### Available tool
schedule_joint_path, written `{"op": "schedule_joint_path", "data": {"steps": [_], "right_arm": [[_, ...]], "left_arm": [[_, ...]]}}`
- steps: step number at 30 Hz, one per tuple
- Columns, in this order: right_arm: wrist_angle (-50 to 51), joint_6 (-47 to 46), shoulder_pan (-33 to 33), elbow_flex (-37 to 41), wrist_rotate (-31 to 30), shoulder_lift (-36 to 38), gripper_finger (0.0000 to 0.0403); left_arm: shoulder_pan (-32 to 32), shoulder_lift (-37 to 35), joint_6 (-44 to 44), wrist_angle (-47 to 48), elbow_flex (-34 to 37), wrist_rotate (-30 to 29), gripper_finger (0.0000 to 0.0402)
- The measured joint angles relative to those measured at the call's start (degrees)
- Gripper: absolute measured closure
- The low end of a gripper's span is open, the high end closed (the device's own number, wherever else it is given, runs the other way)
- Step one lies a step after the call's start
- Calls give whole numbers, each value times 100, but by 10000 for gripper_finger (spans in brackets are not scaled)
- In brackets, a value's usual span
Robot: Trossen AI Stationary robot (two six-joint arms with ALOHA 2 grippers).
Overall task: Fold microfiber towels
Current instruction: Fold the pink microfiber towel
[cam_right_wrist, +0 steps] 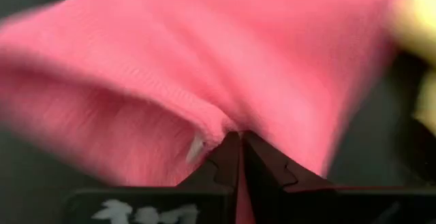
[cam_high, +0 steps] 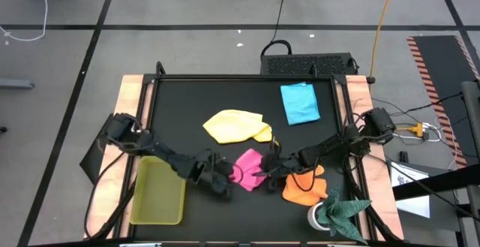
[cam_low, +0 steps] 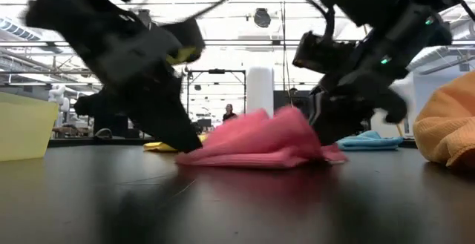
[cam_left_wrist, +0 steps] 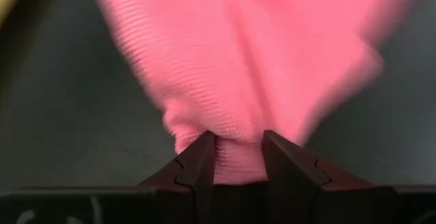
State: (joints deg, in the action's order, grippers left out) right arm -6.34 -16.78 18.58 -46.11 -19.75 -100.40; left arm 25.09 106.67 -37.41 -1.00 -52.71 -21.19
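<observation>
The pink towel [cam_high: 247,168] lies bunched on the black table, near the front middle. My left gripper [cam_high: 227,178] is shut on its left end; my right gripper [cam_high: 268,169] is shut on its right end. The yellow towel [cam_high: 236,125] lies crumpled behind it. The light blue towel [cam_high: 300,103] lies flat at the far right. The orange towel [cam_high: 304,187] lies bunched at the near right. My left gripper pinches a bunched corner of the pink towel [cam_left_wrist: 238,157] between its two fingers, coming slanting down from the table's left. The cloth fans out beyond the fingertips and rests on the table [cam_low: 223,157]. My right gripper pinches a fold of the pink towel [cam_right_wrist: 225,130] between its two closed fingertips [cam_right_wrist: 253,157], coming slanting down from the table's right. The cloth puffs up ahead of the fingers; its lower part [cam_low: 326,155] lies on the table.
A translucent yellow-green tray [cam_high: 159,191] stands at the near left. A dark green leafy plant stands in a white pot at the near right corner. The table's raised wooden edges [cam_high: 131,127] run along both sides.
</observation>
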Motion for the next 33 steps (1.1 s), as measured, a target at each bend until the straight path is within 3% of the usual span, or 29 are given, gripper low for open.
{"op": "schedule_joint_path", "data": {"steps": [4, 10, 16, 20, 23, 29, 33], "right_arm": [[-157, 205, -3, 5, 32, 141, 387], [-242, 539, 399, 5, 55, 481, 387], [-234, 722, 806, 5, 44, 716, 378], [-232, 862, 1012, 5, 44, 707, 347], [-207, 1392, 1151, 5, 44, 597, 310], [-232, 2707, 1281, 5, 38, 307, 239], [-341, 2884, 1266, 5, 27, 19, 220]], "left_arm": [[301, 1, 42, -194, 0, -360, 275], [183, 1, 235, -179, 0, -594, 275], [82, 2, 1511, -841, 0, -469, 275], [91, 2, 2209, -1287, 0, -428, 275], [64, 2, 2268, -1234, 0, -435, 275], [-86, 2, 1858, -369, 0, -436, 275], [-141, 1, 1717, 226, 0, -507, 275]]}}
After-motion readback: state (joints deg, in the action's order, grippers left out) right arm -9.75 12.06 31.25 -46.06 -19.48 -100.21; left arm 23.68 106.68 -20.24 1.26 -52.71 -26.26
